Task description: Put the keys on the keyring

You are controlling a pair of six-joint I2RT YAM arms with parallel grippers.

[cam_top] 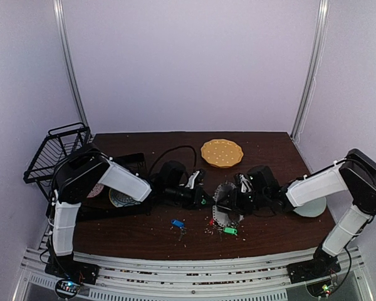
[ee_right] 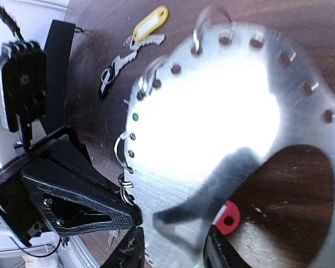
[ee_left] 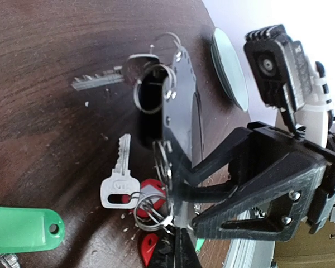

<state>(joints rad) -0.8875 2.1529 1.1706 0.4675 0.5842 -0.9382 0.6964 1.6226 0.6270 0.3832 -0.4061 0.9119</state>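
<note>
Now my right gripper [cam_top: 230, 202] is letting go of the keyring [ee_left: 181, 106]. My left gripper holds the keyring upright on its edge just above the table [cam_top: 269, 241], about midway along it and nearer the front edge than the back. My left gripper [cam_top: 200, 199] has its fingers pressed together on the keyring's rim. A green tag [ee_left: 19, 229] sits right by them, but I cannot tell whether it is pinched. A silver key [ee_left: 118, 187] with a red tag [ee_left: 152, 192] seems hooked to the keyring's lower rim. I judge the step in hand to be shifting my right gripper's hold on the keyring. The next move calls for closing my right gripper at a new place on the rim, while my left side holds the keyring steady.
</note>
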